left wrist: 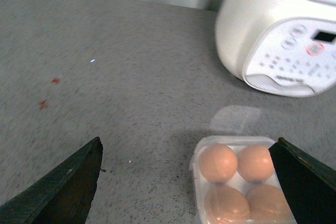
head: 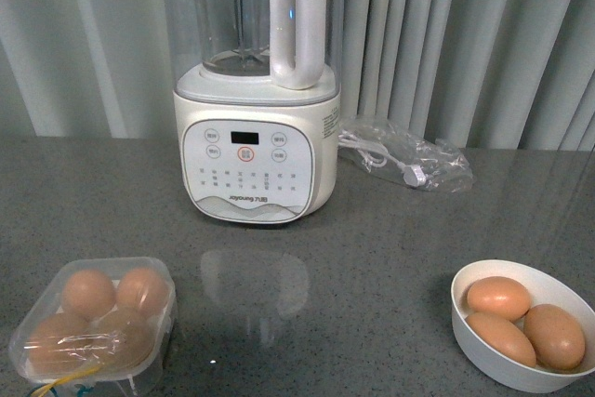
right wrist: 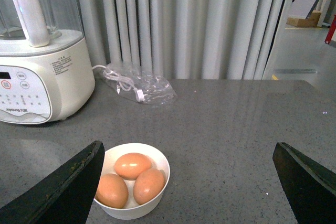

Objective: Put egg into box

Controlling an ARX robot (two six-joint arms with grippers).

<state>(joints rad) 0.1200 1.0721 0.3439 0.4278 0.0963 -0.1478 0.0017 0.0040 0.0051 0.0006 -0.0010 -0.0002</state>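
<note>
The box [head: 93, 323] looks full to me: all four cups hold an egg, two at the back sitting bare and two at the front under what seems to be the clear lid folded partway over them. Thin yellow and blue wires trail at its front edge. So I would judge the filling part done, or close to it; whether the lid is meant to be shut I cannot say.

Over on the other side of the counter [head: 372, 258], well apart from the box, the white bowl [head: 483, 346] holds three more eggs [head: 499, 297] lying against each other. With no free cup, none of them has anywhere to go.

Neither arm carries anything. The left tool [left wrist: 186, 182] hangs above the box with its fingers spread wide, one either side of the picture. The right tool [right wrist: 189, 182] hangs above the bowl, spread just as wide and empty.

Behind them stand a white blender [head: 256, 137] and a crumpled plastic bag [head: 409, 160] with a cable inside.
</note>
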